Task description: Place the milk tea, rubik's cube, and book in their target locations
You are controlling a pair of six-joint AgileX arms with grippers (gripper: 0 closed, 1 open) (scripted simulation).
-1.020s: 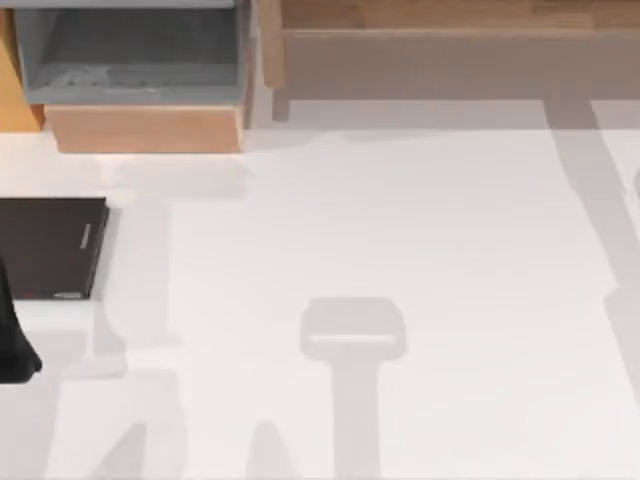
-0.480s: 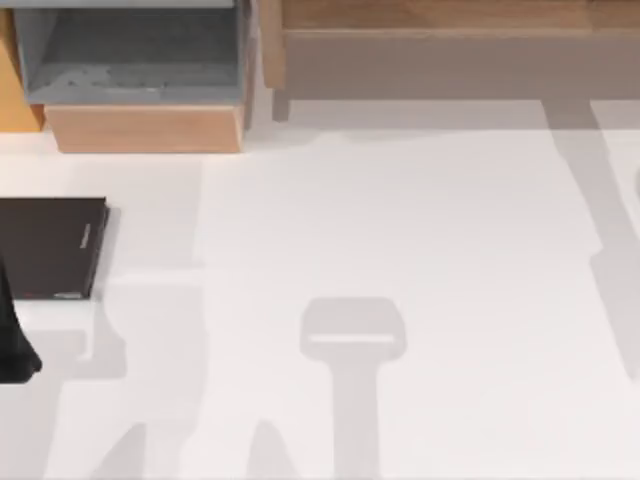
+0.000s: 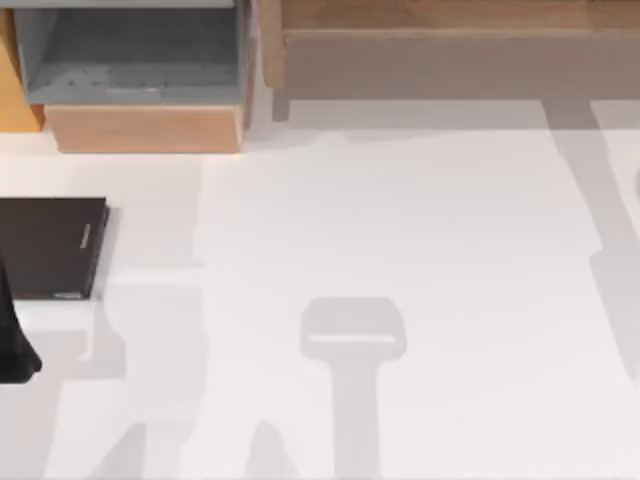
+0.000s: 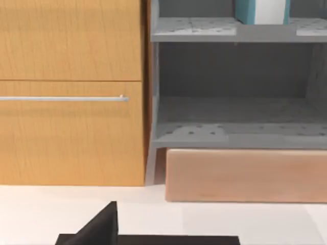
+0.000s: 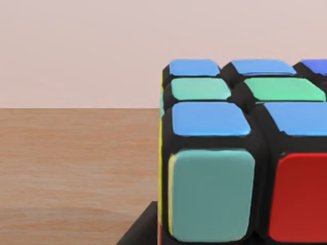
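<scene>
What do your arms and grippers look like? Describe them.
Little shows. The left arm is a plain matte black, wedge-shaped form at the top view's left edge, with no cables or markings visible. In the right wrist view, the right gripper shows a black, flat-faced, angular edge.

I see the small black-edged rubik's cube (image 5: 245, 153) with blue, green, teal and red stickers, a flat black slab (image 3: 50, 248), and the teal-covered book (image 4: 245, 11) with white pages.
</scene>
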